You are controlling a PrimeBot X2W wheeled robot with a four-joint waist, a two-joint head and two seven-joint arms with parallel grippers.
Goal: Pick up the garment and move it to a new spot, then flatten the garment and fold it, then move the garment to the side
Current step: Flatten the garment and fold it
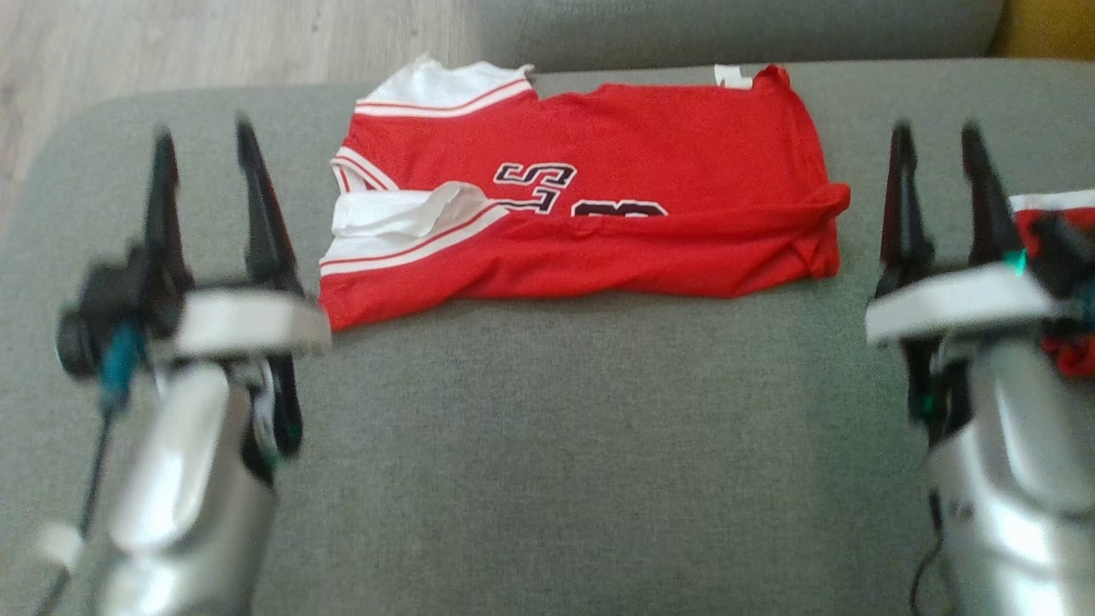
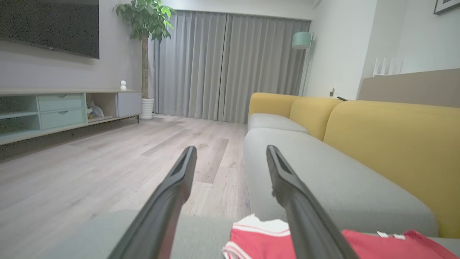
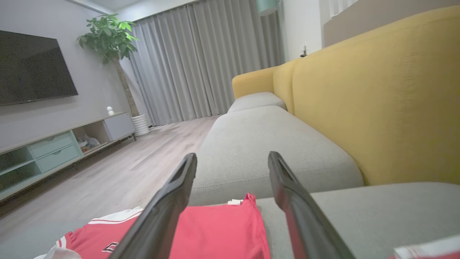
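Note:
The garment (image 1: pixel 590 197) is a red jersey with white striped trim and dark lettering, folded over and lying flat on the grey sofa seat (image 1: pixel 547 445). My left gripper (image 1: pixel 205 141) hovers off its left edge, open and empty. My right gripper (image 1: pixel 939 141) hovers off its right edge, also open and empty. In the left wrist view the jersey's white-trimmed corner (image 2: pixel 258 237) lies below my open left gripper (image 2: pixel 231 153). Seen from the right wrist, the red cloth (image 3: pixel 215 230) lies under and between the fingers of my open right gripper (image 3: pixel 232 160).
Another red and white cloth (image 1: pixel 1056 214) lies at the right edge behind my right wrist. Yellow backrests (image 3: pixel 377 93) rise on the right of the sofa. Wooden floor (image 2: pixel 90 172) lies beyond the cushion's left end, with a TV cabinet (image 2: pixel 64 108) and a potted plant (image 2: pixel 145 21).

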